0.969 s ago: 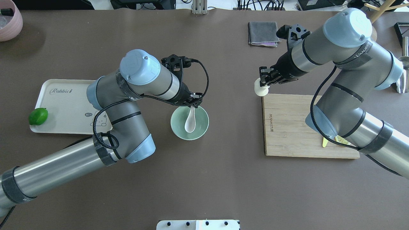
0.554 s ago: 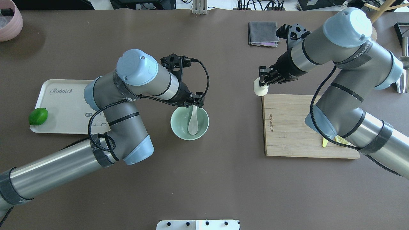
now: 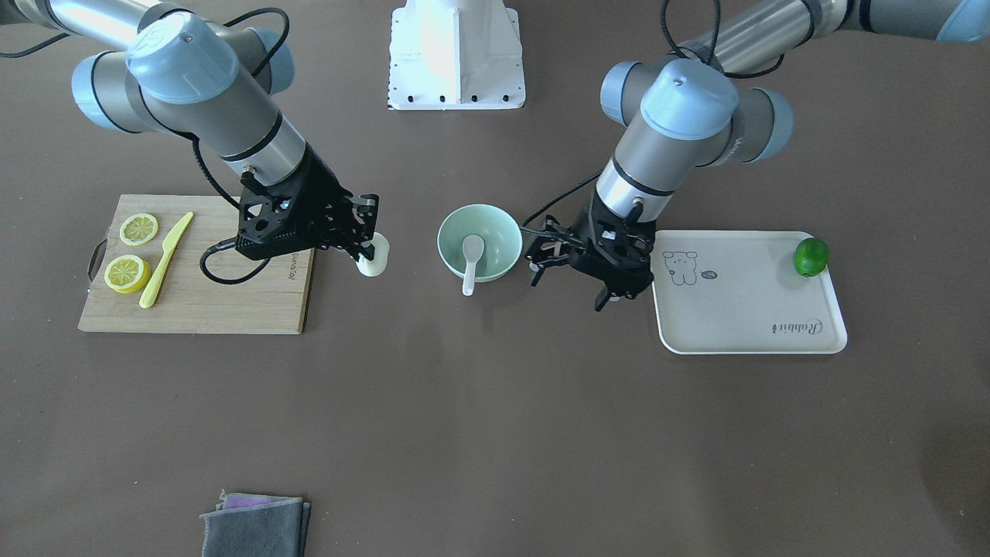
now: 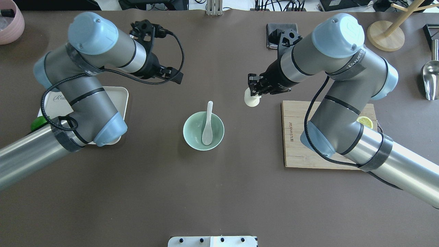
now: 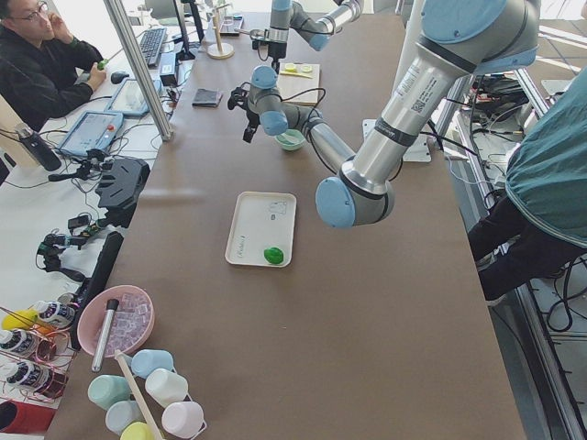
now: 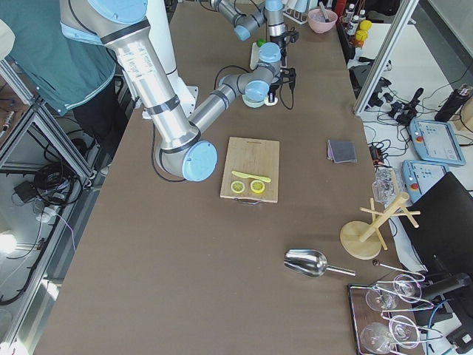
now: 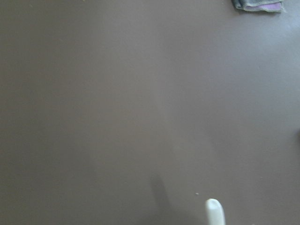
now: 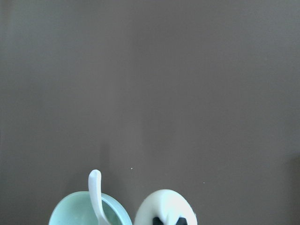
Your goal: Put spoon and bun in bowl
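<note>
Overhead exterior: right fingers (image 4: pixel 254 92) grip the bun (image 4: pixel 251 100), right of the bowl (image 4: pixel 192 139) holding the spoon (image 4: pixel 207 128). Bun probably soft, light; pinch sides gently. Left fingers (image 3: pixel 600 298) spread, empty.

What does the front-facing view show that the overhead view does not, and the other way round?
Only the front-facing view shows the knife on the board; in the overhead view an arm hides it. Only the overhead view shows the scoop, the wooden stand and the pink bowl near the table's edges. Both show the spoon lying in the bowl and the right gripper shut on the bun, not yet over the bowl.
</note>
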Robot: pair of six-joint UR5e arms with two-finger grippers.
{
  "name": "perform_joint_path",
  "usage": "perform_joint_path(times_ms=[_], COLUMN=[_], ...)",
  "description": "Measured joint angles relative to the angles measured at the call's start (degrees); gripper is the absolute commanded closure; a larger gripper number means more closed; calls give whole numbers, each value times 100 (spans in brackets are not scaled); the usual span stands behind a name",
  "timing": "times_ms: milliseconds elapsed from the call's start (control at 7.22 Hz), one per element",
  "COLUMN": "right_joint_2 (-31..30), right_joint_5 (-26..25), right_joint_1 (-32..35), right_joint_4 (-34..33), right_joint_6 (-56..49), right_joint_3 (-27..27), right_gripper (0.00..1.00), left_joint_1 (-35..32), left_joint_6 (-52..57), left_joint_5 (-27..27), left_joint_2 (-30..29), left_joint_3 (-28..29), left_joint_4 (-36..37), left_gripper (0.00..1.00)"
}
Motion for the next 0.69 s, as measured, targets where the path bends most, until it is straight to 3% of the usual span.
perform_joint_path(times_ms=[277,692], right_joint_2=[513,1035], right_joint_5=[-374,-1170], right_joint_1=[-333,-1044], right_joint_4=[-177,-192], right_joint_6=[146,452], right_joint_3=[-286,-658], right_gripper=[100,100], left_joint_1=[-648,-1068], left_joint_6=[524,638], left_joint_5=[148,133], left_joint_2=[285,639], left_joint_3=[-41,-136], left_joint_4=[352,395], left_gripper=[2,2])
